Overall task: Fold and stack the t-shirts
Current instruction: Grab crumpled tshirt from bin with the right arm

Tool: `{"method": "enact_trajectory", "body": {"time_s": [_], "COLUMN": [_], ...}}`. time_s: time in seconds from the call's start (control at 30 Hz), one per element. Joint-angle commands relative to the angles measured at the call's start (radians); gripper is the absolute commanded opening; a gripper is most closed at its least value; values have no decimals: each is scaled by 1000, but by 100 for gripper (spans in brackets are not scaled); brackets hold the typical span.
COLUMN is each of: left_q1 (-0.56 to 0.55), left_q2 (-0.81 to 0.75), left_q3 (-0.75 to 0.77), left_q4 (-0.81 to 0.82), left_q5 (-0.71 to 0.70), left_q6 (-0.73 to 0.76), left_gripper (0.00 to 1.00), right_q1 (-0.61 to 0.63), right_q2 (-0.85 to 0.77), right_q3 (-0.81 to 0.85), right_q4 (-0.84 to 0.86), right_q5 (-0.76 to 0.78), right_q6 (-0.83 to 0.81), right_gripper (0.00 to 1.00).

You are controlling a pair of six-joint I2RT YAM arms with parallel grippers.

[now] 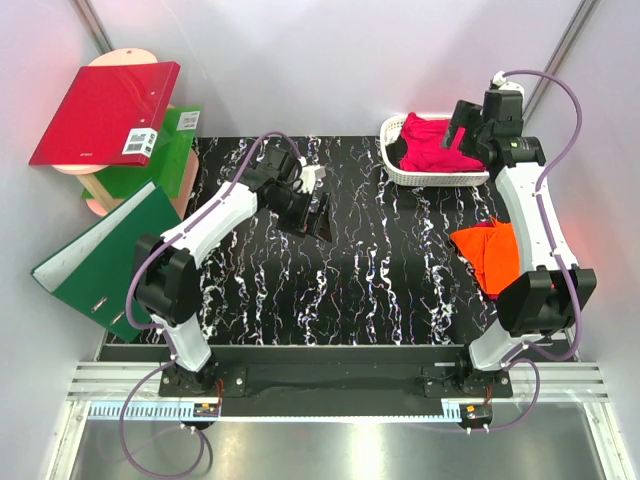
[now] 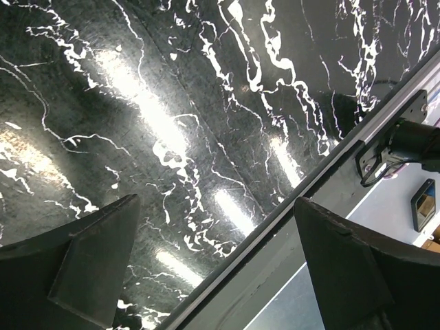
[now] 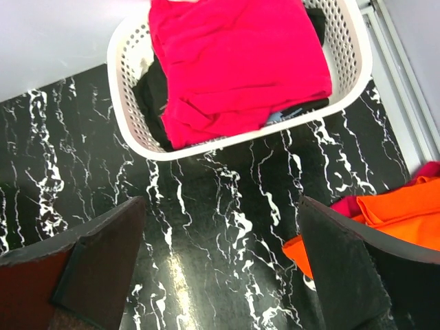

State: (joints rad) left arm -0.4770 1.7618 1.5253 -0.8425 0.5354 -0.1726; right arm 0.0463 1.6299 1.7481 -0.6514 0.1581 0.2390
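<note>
A magenta-pink t-shirt lies folded in a white perforated basket at the table's far right, over dark cloth. An orange t-shirt lies folded on the black marbled table by the right arm, with a strip of pink cloth showing at its edge. My right gripper hangs open above the basket's near side, holding nothing. My left gripper is open and empty over bare table left of centre.
A red ring binder rests above a green one on a tiered wooden stand at the far left. Another green binder leans at the table's left edge. The left wrist view shows the table's metal edge rail. Walls close in on both sides.
</note>
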Motion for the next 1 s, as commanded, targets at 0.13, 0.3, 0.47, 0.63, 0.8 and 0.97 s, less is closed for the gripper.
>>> {"method": "enact_trajectory", "body": {"time_s": [0.13, 0.3, 0.47, 0.63, 0.8, 0.97], "left_q1": [-14, -32, -51, -54, -55, -54], "left_q2": [-70, -73, -88, -157, -194, -153], "left_q3": [6, 22, 90, 98, 108, 147], "left_q4": [43, 28, -62, -79, -64, -61], "left_q5": [11, -121, -431, -678, -736, -707], "left_q6": [-1, -25, -28, -31, -27, -5], "left_gripper": [99, 99, 99, 99, 99, 99], "right_q1": [20, 96, 233, 242, 205, 124], "right_q2": [27, 132, 271, 419, 540, 675], "right_q3": [33, 131, 255, 441, 601, 807], "right_q4": [-54, -112, -169, -235, -235, -235], "right_q5": [11, -14, 23, 53, 130, 182], "right_q6": [-56, -98, -181, -170, -155, -115], "right_gripper": [100, 100, 100, 100, 100, 100]}}
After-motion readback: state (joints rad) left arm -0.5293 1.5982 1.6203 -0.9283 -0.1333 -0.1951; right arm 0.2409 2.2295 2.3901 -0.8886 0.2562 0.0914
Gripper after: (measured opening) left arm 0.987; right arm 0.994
